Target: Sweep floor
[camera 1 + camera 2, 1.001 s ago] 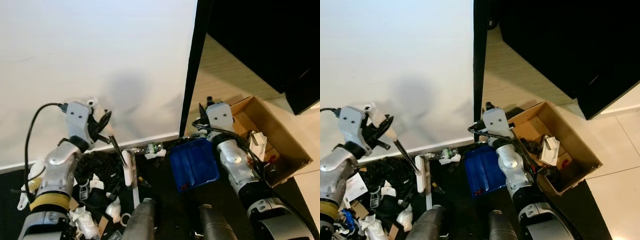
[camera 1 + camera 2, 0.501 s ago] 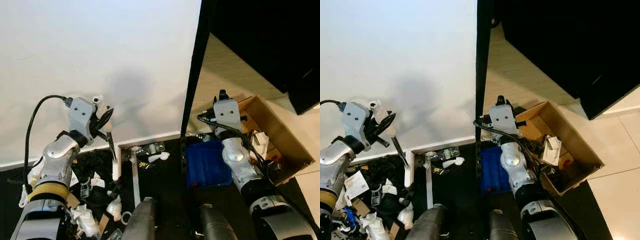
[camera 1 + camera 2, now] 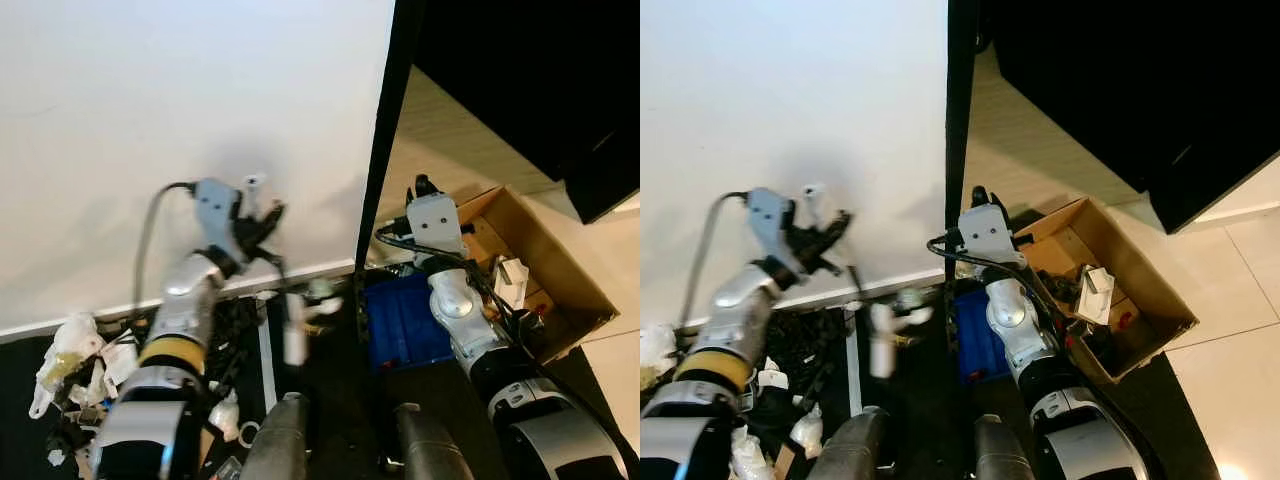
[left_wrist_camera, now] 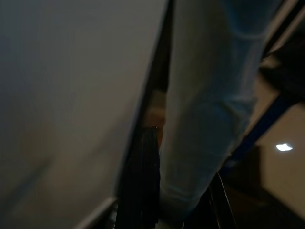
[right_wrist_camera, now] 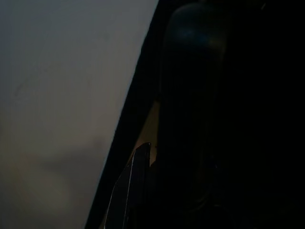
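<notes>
My left gripper point(image 3: 262, 222) is shut on the white handle point(image 4: 205, 109) of a brush. It is raised in front of the white wall. The brush head point(image 3: 295, 335) is blurred, low over the black floor just left of the blue dustpan point(image 3: 405, 320). My right gripper point(image 3: 420, 192) is shut on the dustpan's dark handle point(image 5: 190, 95), beside the black pillar point(image 3: 380, 160). The pan rests on the floor at the pillar's foot. Small bits of litter point(image 3: 322, 300) lie between brush and pan by the skirting.
A pile of white wrappers and dark rubbish point(image 3: 75, 355) covers the floor at the left. An open cardboard box point(image 3: 530, 265) with rubbish in it stands right of the dustpan. A white strip point(image 3: 265, 350) lies on the floor. My own legs point(image 3: 280, 440) are at the bottom.
My left arm has swung to the right and the brush head has swept right toward the dustpan. The dustpan has shifted slightly right.
</notes>
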`<state>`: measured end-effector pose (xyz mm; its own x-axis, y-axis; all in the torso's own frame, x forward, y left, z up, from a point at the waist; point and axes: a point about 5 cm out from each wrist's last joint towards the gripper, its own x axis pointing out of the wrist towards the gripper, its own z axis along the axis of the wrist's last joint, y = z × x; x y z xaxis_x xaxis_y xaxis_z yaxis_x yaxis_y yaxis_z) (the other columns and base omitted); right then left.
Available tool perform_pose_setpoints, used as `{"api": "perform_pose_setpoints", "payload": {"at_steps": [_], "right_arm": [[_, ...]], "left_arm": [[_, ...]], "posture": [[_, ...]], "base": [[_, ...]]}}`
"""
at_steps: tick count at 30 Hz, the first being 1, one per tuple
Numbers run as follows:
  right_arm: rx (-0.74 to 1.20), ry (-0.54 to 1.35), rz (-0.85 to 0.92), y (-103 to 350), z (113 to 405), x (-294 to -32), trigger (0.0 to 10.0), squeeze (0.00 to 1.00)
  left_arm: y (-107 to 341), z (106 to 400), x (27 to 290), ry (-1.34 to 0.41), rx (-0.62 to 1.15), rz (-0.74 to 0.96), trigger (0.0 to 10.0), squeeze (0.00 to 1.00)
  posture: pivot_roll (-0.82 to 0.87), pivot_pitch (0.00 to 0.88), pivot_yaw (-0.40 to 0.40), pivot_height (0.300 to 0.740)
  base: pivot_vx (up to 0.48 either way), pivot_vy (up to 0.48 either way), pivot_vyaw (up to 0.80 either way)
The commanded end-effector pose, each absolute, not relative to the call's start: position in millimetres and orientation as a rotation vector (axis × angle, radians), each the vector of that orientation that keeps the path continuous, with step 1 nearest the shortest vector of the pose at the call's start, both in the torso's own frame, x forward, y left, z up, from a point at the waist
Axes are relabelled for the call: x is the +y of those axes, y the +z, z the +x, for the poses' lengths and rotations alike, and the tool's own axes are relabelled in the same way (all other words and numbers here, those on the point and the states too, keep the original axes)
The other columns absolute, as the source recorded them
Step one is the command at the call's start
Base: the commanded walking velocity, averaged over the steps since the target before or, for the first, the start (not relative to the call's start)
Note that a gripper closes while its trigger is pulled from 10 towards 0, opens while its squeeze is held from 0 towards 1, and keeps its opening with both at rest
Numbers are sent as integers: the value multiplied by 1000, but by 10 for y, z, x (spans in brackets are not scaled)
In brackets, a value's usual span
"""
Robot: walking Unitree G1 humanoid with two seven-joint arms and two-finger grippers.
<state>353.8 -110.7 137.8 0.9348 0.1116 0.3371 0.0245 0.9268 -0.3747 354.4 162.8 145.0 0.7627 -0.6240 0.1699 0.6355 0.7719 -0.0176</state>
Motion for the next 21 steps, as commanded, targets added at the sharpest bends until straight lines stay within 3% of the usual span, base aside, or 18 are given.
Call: {"api": "perform_pose_setpoints", "payload": {"at_steps": [1, 7, 13, 17, 21], "right_arm": [[-347, 17, -462, 1352, 3540, -1193, 10000, 0], [-335, -74, -444, 1443, 3557, -1446, 10000, 0], [-274, -6, -426, 1264, 3509, -1456, 10000, 0], [-248, 107, -392, 1164, 3458, -1282, 10000, 0], [-248, 156, -385, 1180, 3472, -1161, 10000, 0]], "left_arm": [[1456, 3522, 1576, -732, -159, -101, 10000, 0], [1470, 3466, 1474, -803, -173, -129, 10000, 0], [1516, 3371, 1679, -769, -191, -95, 10000, 0], [1612, 3296, 2177, -563, -207, 56, 10000, 0], [1575, 3257, 2412, -421, -201, 93, 10000, 0]], "posture": [[175, 364, -4, 740], [176, 360, 5, 740], [183, 354, 23, 740], [202, 355, 29, 740], [214, 360, 20, 740]], "base": [[0, 0, 0], [0, 0, 0], [0, 0, 0], [0, 0, 0], [0, 0, 0]]}}
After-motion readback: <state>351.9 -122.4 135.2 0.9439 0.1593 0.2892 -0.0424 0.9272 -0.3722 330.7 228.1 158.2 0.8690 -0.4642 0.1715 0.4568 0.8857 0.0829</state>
